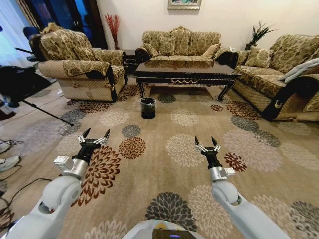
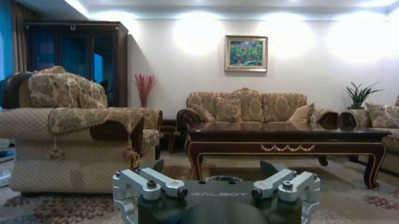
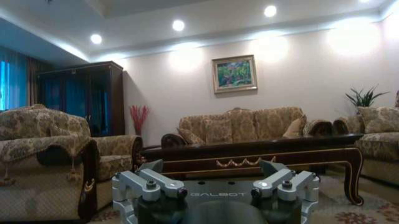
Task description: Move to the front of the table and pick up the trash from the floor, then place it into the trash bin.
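Sofas ring the table; trash bin stands before it.

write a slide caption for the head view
Both pincers, left and right, open and empty above the floral carpet, facing the bin and table ahead.

Floral carpet, 3 patterned sofas, white wall, framed painting, recessed ceiling lights
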